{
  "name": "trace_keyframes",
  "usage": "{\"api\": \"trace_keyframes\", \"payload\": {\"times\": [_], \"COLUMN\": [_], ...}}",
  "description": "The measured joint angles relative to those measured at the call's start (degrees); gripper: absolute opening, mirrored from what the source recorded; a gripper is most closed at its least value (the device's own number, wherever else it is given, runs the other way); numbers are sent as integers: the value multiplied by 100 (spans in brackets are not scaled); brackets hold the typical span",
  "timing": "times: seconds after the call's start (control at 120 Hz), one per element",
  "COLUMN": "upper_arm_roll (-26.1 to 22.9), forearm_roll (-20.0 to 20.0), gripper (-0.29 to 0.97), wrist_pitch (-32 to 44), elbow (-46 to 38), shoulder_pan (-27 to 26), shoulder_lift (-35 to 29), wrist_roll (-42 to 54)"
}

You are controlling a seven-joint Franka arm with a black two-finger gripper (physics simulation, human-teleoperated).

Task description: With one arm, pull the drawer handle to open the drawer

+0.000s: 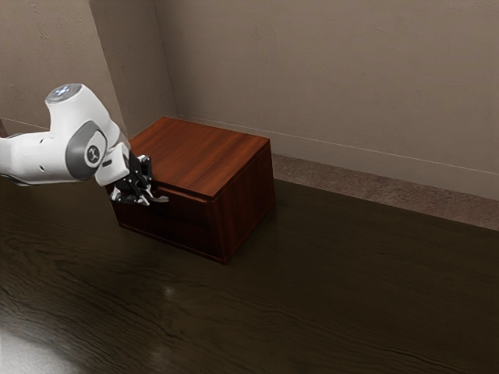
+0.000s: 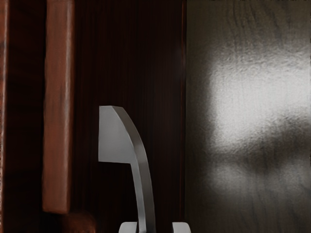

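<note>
Exterior view is showing the white arm point(image 1: 47, 152) reaching in from the exterior view's left and pressing its black hand point(image 1: 142, 192) up against the front face of a reddish-brown wooden cabinet point(image 1: 204, 156), which is standing on the dark tabletop point(image 1: 327, 296) near the wall. The hand is sitting high on that front face, just under the cabinet's top board.

Wrist view is looking along the dark drawer front point(image 2: 126, 58), where a curved grey metal handle point(image 2: 125, 155) is standing out from the wood and running straight toward the camera, so the handle is lying right at the hand, in line with its centre. Whether the hand is closed on the handle or merely open around it I cannot tell.

The handle is looking rigid and smooth, probably a little slippery, so I am judging that a firm hold across its narrow bar, where it bows away from the wood, is giving the surest purchase. The drawer itself is likely sliding stiffly on straight runners, so the pull is needing to run square to the front. How far the drawer is out I cannot tell.
</note>
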Motion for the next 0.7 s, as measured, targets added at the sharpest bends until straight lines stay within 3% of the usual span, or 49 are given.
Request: {"api": "trace_keyframes", "payload": {"times": [0.7], "upper_arm_roll": [7], "forearm_roll": [-19], "gripper": [-3], "wrist_pitch": [-102], "elbow": [-266], "shoulder_pan": [36], "shoulder_lift": [-280], "wrist_roll": [48]}}
